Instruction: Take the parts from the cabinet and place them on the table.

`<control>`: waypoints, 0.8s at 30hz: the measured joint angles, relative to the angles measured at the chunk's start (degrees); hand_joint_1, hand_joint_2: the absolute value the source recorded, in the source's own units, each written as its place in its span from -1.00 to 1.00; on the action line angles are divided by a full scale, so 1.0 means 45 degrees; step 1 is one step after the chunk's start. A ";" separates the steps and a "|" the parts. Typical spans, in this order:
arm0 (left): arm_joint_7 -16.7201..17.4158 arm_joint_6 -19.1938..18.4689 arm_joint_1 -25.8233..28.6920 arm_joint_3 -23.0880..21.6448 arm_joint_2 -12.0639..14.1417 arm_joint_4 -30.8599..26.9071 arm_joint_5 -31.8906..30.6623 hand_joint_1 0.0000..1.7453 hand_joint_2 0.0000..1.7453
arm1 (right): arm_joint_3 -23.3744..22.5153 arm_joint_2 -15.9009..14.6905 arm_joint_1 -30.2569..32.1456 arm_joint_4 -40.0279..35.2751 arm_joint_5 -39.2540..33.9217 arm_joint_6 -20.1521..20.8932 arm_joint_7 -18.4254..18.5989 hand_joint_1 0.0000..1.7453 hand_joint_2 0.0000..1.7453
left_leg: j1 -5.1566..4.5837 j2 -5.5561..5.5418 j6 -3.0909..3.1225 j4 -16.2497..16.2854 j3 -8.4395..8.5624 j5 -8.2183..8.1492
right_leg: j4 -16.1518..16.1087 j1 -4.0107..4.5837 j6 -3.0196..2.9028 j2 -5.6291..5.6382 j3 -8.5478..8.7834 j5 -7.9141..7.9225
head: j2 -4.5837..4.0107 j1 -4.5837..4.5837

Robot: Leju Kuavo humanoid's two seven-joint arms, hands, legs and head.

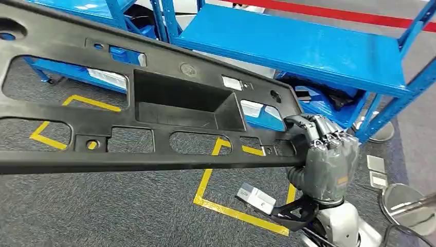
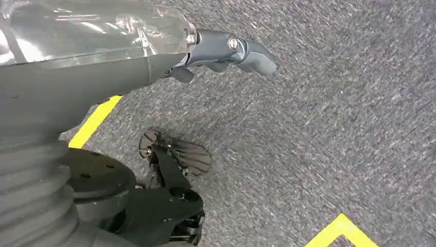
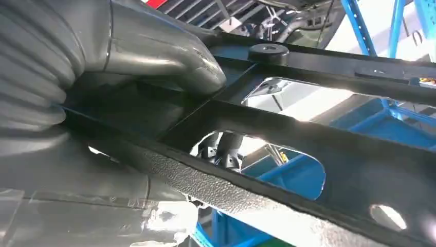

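Black panel (image 1: 154, 103) gripped at its end by right hand (image 1: 324, 154).

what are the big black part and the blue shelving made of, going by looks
Black part: likely moulded plastic, matte with a grained texture, cut-outs and a recessed pocket; the right robot hand grips its end. Blue shelving: probably painted metal, smooth and slightly glossy.

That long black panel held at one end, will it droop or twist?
Probably stiff: the black panel runs straight from the right hand. Likely light for its length, given its many cutouts. Held at one end, it may swing.
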 joint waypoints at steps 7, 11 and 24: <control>0.0044 0.0000 -0.0025 0.0000 0.0005 0.0000 0.0015 -1.00 1.00 | 0.0005 0.0015 -0.0139 0.0102 0.0000 -0.0049 -0.0121 1.00 1.00 | 0.0104 0.0428 -0.0526 0.1989 -0.0892 -0.1161 | -0.0079 -0.0014 -0.0403 -0.0467 0.0055 0.0085 | 0.0000 -0.0277; 0.0044 0.0000 0.0016 0.0000 0.0005 0.0000 0.0044 -1.00 1.00 | 0.0019 0.0015 -0.0215 0.0204 0.0000 -0.0068 -0.0170 1.00 1.00 | 0.0167 0.0555 -0.0557 0.3244 -0.1569 -0.1173 | -0.0064 0.0019 -0.0414 -0.0774 0.0087 0.0033 | 0.0000 -0.0287; -0.0019 0.0010 0.0042 0.0073 -0.0005 0.0000 0.0170 -1.00 1.00 | 0.0219 0.0029 -0.0464 0.0349 0.0000 -0.0092 -0.0189 1.00 1.00 | 0.0053 0.0526 0.0184 -0.0440 0.0090 0.0275 | 0.3397 0.0019 0.0104 -0.0434 -0.1407 -0.1856 | 0.0000 -0.0141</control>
